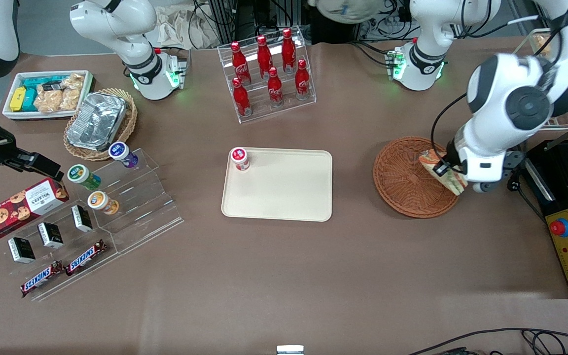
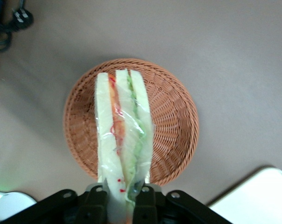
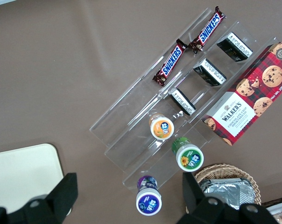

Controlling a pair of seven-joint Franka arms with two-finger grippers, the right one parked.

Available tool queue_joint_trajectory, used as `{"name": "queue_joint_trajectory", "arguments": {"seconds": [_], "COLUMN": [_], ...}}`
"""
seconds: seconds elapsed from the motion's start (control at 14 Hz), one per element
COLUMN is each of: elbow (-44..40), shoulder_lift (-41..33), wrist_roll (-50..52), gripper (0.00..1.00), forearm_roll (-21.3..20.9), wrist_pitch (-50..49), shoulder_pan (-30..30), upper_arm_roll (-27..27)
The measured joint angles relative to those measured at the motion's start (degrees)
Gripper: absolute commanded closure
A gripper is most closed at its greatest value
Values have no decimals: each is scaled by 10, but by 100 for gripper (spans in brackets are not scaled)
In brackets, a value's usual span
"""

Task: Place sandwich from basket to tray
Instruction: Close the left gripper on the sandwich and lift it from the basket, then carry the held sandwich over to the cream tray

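The end effector (image 1: 445, 167) hangs over the edge of the basket (image 1: 402, 180) that lies toward the working arm's end of the counter (image 1: 284, 276), its 2 fingers (image 2: 99, 201) closed on the base of the sandwich (image 1: 443, 173). In the left wrist view the sandwich (image 2: 123, 135) stands out from the fingers above the basket (image 2: 178, 116), showing 3 white bread slices with red, orange and green filling between them; it looks lifted clear of the weave. The tray (image 1: 284, 190) lies flat mid-counter, well apart from the basket, with 1 small red-lidded cup (image 1: 239, 159) standing in its corner. Farther from the front camera, a clear rack (image 1: 266, 74) holds 6 red bottles (image 1: 275, 86). Toward the parked arm's end sit a stepped clear stand (image 1: 131, 202) with 3 cups and 2 Snickers bars (image 1: 64, 268).
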State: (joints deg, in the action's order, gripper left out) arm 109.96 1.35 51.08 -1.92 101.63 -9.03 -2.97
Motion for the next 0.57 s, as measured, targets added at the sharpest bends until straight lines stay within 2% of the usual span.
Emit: {"name": "queue_joint_trajectory", "arguments": {"seconds": [0.21, 0.57], "elbow": [-81, -89], "shoulder_lift": [-1, 0], "wrist_roll": [-38, -51], "gripper": [100, 100], "forearm_roll": [0, 1], "wrist_pitch": [-96, -105], "shoulder_pan": [-1, -4], "upper_arm_roll": [0, -36]}}
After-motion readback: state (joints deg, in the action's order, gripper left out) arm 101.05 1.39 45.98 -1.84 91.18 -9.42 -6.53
